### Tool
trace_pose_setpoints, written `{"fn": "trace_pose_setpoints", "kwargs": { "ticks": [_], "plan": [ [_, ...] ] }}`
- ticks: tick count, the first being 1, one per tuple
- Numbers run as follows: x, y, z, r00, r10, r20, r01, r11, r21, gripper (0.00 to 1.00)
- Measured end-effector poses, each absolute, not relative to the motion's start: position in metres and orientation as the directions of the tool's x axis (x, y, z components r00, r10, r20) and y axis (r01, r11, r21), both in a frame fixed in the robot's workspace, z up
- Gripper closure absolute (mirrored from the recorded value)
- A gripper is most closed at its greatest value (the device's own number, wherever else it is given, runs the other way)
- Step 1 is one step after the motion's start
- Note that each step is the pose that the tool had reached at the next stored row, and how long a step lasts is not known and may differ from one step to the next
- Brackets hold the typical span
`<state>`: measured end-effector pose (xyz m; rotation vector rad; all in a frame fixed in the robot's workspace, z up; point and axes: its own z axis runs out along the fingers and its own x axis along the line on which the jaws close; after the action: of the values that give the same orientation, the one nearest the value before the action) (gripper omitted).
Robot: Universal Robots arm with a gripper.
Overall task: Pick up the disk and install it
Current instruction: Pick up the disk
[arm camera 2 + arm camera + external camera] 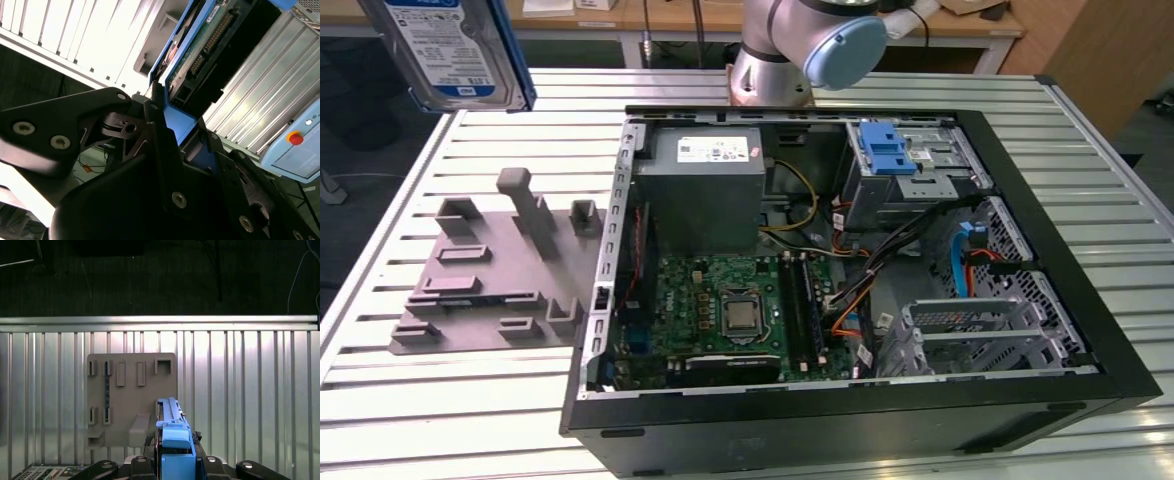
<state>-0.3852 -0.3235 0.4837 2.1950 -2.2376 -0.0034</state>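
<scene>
We see the fingers [159, 131] clenched on the disk [454, 50] by its blue bracket, the disk held in the air at the upper left of the exterior view, above the grey fixture plate [487, 270] on the slatted counter [400, 400], well apart from the open computer case [854, 425].

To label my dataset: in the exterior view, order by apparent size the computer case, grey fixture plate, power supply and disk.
1. computer case
2. grey fixture plate
3. power supply
Unranked: disk, near the camera, cropped.
</scene>
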Motion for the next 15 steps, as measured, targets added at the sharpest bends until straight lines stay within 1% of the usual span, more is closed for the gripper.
{"fn": "trace_pose_setpoints", "kwargs": {
  "ticks": [15],
  "plan": [
    [-0.374, -0.324, 0.484, -0.019, -1.000, 0.004, -1.000, 0.019, 0.007, 0.64]
  ]
}}
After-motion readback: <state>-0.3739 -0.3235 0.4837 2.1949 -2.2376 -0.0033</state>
